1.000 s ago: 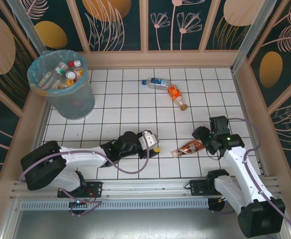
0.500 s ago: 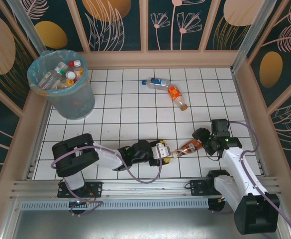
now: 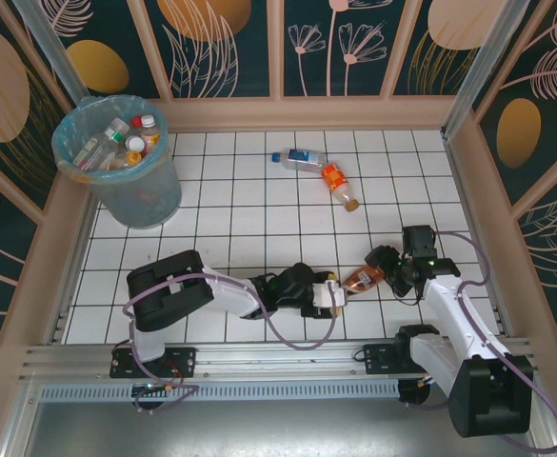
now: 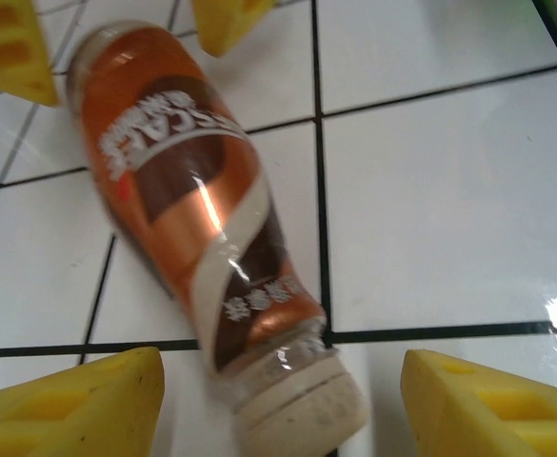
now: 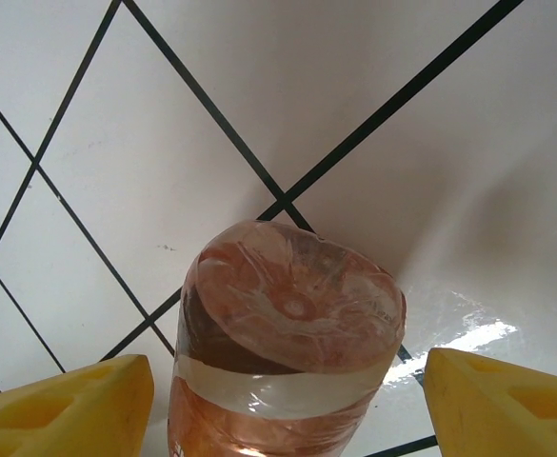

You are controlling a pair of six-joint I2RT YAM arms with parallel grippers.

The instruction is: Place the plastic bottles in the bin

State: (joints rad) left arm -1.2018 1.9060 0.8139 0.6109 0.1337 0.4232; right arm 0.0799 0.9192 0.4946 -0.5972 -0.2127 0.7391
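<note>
A brown-labelled plastic bottle [image 3: 360, 279] lies on the white tiles at the front right. In the left wrist view its white cap [image 4: 302, 411] sits between the yellow fingertips [image 4: 69, 409] with a gap on each side. My left gripper [image 3: 333, 291] is open around that cap end. My right gripper [image 3: 386, 268] is open astride the bottle's base [image 5: 292, 305], fingertips [image 5: 507, 405] clear of it. Two more plastic bottles lie farther back: a blue-labelled one [image 3: 300, 158] and an orange-labelled one [image 3: 336, 182]. The bin [image 3: 140, 195] stands at the back left with several bottles [image 3: 118, 143] inside.
Wooden frame rails border the tiled floor [image 3: 211, 190] at the back, left and right. The left arm [image 3: 202, 290] stretches low across the front of the floor toward the right. Open tiles lie between the arms and the bin.
The left arm has swept rightward along the front tiles until its gripper reached the brown bottle's cap. The right gripper has stayed at the bottle's base, jaws a touch narrower.
</note>
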